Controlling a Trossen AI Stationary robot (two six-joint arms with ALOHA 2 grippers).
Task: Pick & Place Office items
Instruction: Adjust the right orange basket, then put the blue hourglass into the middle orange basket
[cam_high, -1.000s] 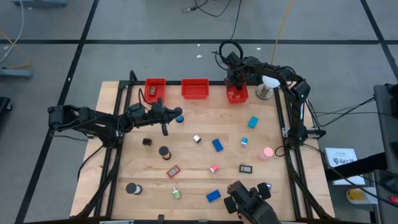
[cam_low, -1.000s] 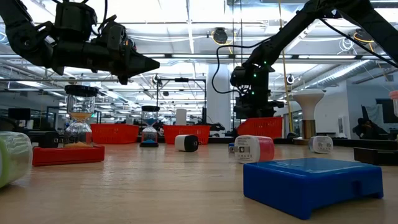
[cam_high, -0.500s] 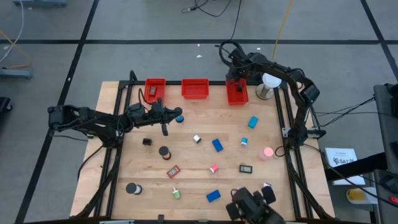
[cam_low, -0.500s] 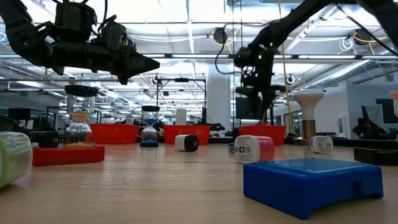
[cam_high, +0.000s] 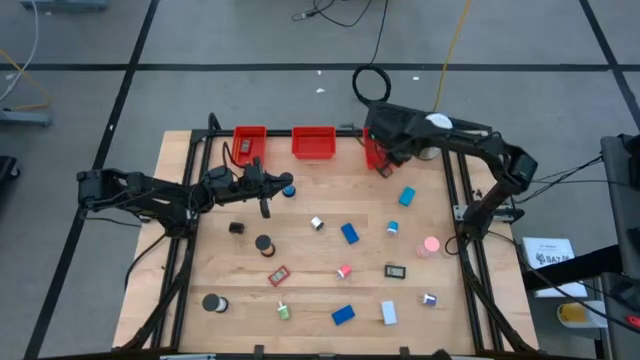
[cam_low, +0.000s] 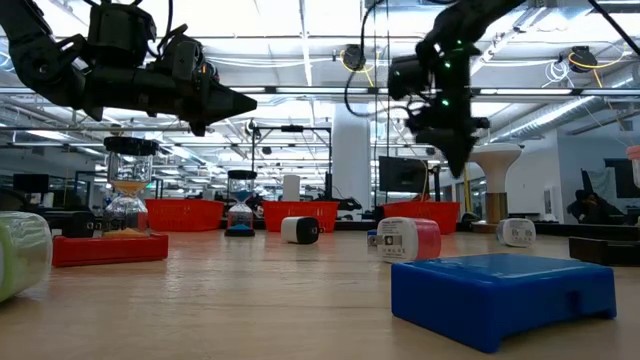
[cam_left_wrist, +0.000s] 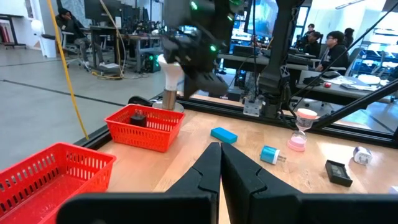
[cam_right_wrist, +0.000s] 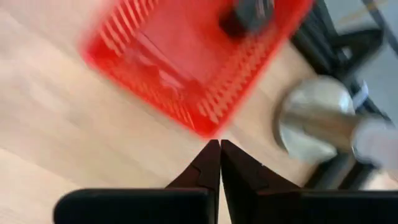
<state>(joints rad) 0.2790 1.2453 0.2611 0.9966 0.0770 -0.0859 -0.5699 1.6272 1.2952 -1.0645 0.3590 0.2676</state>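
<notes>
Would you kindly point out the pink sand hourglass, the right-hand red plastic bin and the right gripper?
Pink sand hourglass (cam_high: 431, 244), high view, on its round top.
Right-hand red plastic bin (cam_left_wrist: 163, 127), left wrist view, on its front mesh wall.
Right gripper (cam_right_wrist: 220, 146), right wrist view, at its closed fingertips.

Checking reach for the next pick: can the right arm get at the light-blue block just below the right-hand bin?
Probably yes: the right gripper, fingers shut and empty, hangs beside the block, with bare table between.
</notes>
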